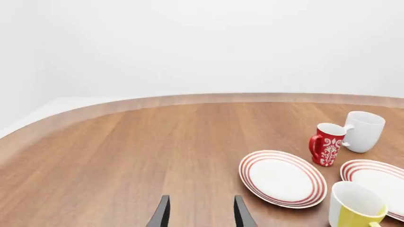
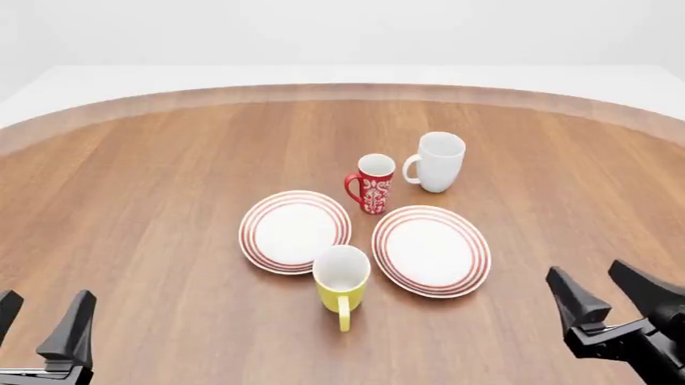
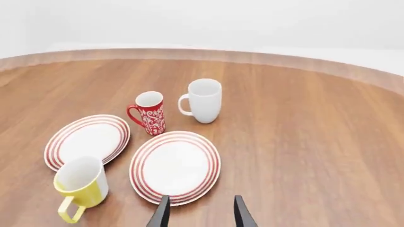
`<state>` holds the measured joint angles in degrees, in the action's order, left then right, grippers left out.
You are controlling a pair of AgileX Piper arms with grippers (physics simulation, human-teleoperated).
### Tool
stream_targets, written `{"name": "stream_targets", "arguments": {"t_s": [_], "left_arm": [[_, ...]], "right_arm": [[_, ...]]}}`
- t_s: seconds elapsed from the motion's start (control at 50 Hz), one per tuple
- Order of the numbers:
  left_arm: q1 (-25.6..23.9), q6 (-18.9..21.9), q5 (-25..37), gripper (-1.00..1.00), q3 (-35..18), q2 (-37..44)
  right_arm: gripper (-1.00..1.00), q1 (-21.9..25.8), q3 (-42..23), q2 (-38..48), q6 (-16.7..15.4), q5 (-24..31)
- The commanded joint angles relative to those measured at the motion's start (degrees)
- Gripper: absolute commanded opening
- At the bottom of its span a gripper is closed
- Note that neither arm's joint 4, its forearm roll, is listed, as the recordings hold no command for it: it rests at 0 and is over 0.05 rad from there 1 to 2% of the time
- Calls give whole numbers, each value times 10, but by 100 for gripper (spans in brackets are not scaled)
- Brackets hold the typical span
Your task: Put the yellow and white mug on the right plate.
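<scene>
The yellow and white mug [image 2: 342, 282] stands upright on the table at the near edges of both plates, handle toward me; it also shows in the wrist views [image 1: 355, 207] [image 3: 81, 186]. The right plate [image 2: 431, 250] [image 3: 175, 167] [image 1: 382, 182] is white with red rings and carries nothing. My left gripper [image 2: 41, 321] [image 1: 199, 213] hovers open at the near left, far from the mug. At the near right my right gripper [image 2: 605, 290] [image 3: 199, 213] is open too, just short of the right plate's near rim.
The twin left plate [image 2: 294, 231] [image 1: 283, 178] [image 3: 88, 140] lies beside the right one. Behind the plates stand a red patterned mug [image 2: 373, 184] [image 3: 149, 113] [image 1: 328, 144] and a taller white mug [image 2: 438, 161] [image 3: 203, 100] [image 1: 362, 131]. The curved table edge [image 2: 342, 91] runs along the back.
</scene>
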<state>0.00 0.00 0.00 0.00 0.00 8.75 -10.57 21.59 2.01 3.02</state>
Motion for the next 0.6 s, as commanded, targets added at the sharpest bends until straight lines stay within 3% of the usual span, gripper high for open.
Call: {"name": "stream_targets", "arguments": {"t_s": [0.02,0.14,0.18,0.34,0.36,0.48,0.6], "left_arm": [[0,0,0,100,0,0],[0,0,0,100,0,0],[0,0,0,100,0,0],[0,0,0,100,0,0],[0,0,0,100,0,0],[0,0,0,100,0,0],[0,0,0,100,0,0]], "right_arm": [[100,54,-70,88,27,42],[100,77,-93,111,32,55],[100,66,-101,135,56,56],[100,107,-135,176,62,66],[100,122,-138,183,45,65],[100,166,-156,231,82,66],[100,176,-179,255,76,73]]}}
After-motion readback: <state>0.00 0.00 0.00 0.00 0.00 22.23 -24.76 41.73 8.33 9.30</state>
